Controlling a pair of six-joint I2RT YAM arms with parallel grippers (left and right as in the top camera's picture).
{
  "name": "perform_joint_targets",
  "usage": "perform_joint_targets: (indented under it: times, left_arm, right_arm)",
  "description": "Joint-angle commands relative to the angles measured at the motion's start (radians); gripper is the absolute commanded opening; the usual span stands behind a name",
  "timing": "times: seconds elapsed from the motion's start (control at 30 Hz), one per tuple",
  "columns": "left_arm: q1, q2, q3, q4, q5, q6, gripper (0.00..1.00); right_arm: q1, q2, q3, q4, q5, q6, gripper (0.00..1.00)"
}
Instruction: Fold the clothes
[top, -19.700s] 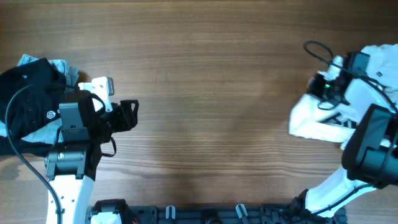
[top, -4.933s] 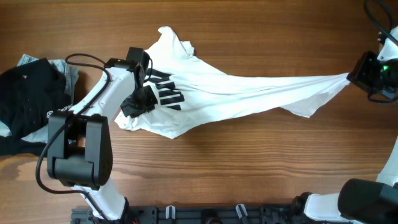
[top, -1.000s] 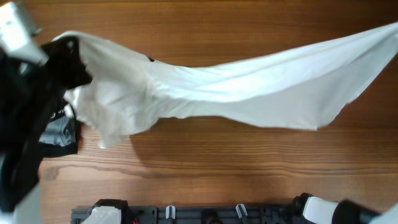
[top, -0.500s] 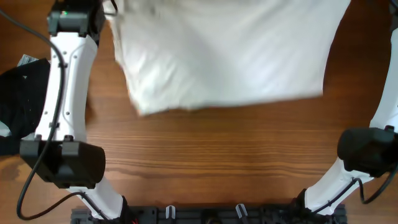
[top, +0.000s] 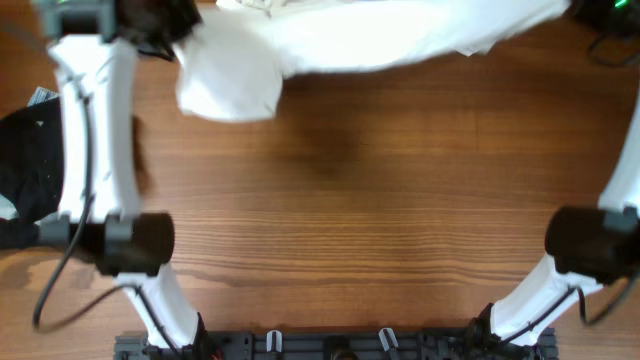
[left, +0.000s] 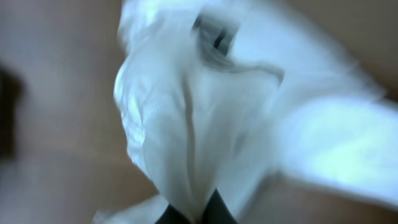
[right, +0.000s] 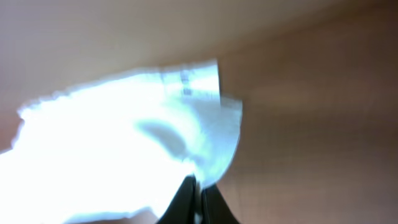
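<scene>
- The black garment (top: 22, 170) lies at the left edge of the table (top: 350, 210). If the shirt is laid down too far left, its drooping end could land on that pile and spoil the fold.
- The left gripper (left: 194, 213) has its jaws pinched together on white cloth. It seems to hold a gathered wad rather than a clean edge. That end may therefore come down creased, or work loose under tension.
- The T-shirt (top: 380, 40) stretches along the far side of the table between the two grippers and looks lifted off the wood.
  - Its left end sags in a rounded flap.
  - The fabric is thin, soft and bright white, with long wrinkles.
  - No lettering shows from overhead, and a dark mark in the left wrist view is too blurred to read.
  - If lowered quickly, the loose flap could double under itself.
- The right gripper (right: 196, 198) is closed on a thin corner near a hem. With so little cloth in the pinch, a sharp pull could free it.
</scene>
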Motion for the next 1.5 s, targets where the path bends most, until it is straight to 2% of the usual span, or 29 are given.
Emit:
perform_joint_targets:
  times: [0.0,0.1,0.2,0.43,0.5,0.6,0.77,1.0,1.1,1.27,1.47]
  left_arm:
    - [-0.057,0.109,-0.136,-0.117,0.032,0.048,0.04]
    - [-0.1,0.132,-0.328,-0.135,0.032,0.05,0.04]
    - [-0.114,0.131,-0.517,-0.159,0.025,0.05,0.04]
    - [-0.067,0.034,-0.724,-0.157,-0.071,0.022,0.04]
    - [-0.038,-0.043,-0.794,-0.14,-0.075,0.012,0.04]
    - [0.006,-0.207,-0.953,-0.093,-0.075,-0.019,0.04]
    - [0.043,-0.436,-1.134,-0.051,-0.075,-0.06,0.04]
    - [0.044,-0.615,-1.165,-0.101,-0.077,-0.079,0.04]
    - [0.044,-0.649,-1.165,-0.02,-0.086,-0.093,0.04]
    - [0.075,-0.637,-1.165,0.348,-0.081,-0.135,0.04]
    - [0.089,-0.527,-1.165,0.593,-0.071,-0.142,0.04]
  right_arm:
    - [0.03,0.119,-0.002,-0.192,0.093,-0.097,0.04]
    - [0.03,0.2,-0.014,-0.389,0.179,-0.094,0.04]
    - [0.029,0.21,-0.154,-0.399,0.186,-0.092,0.04]
    - [-0.01,0.201,-0.448,-0.388,0.2,-0.07,0.04]
    - [-0.037,0.175,-0.528,-0.366,0.206,-0.064,0.04]
    - [-0.108,0.088,-0.671,-0.308,0.314,0.04,0.04]
    - [-0.174,-0.085,-0.858,-0.213,0.304,0.063,0.04]
    - [-0.173,-0.209,-0.921,-0.194,0.283,0.063,0.04]
    - [-0.173,-0.209,-0.92,-0.137,0.223,0.059,0.04]
    - [-0.141,-0.208,-0.921,0.134,0.034,0.009,0.04]
    - [-0.069,-0.208,-0.92,0.397,0.035,0.011,0.08]
